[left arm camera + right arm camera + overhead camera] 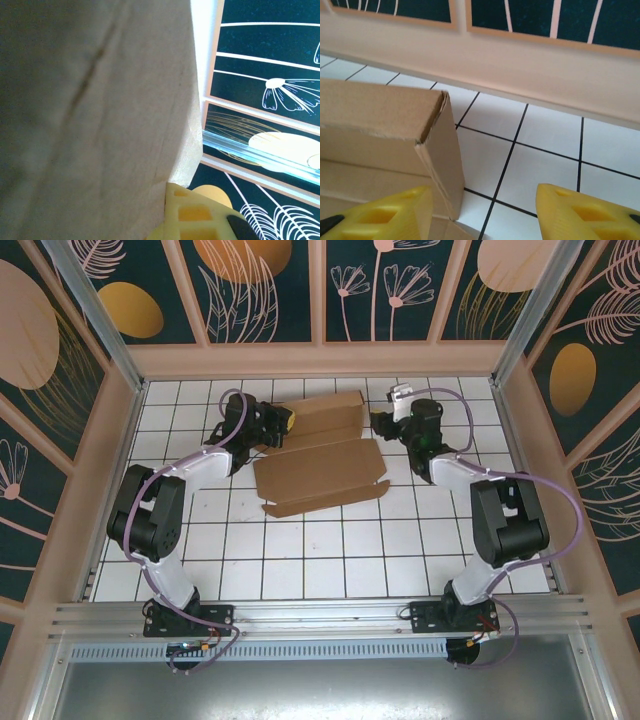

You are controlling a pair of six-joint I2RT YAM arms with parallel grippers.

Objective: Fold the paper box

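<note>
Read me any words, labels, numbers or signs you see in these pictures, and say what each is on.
None to read.
The paper box is plain brown cardboard with no print on it.
The wall panels bear only drawings of flowers, leaves, grass and round shapes.

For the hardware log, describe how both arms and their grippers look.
The left arm and right arm have black joint housings and white links, each trailed by a lilac cable. The left gripper and right gripper have yellow fingers with rectangular cut-outs.
</note>
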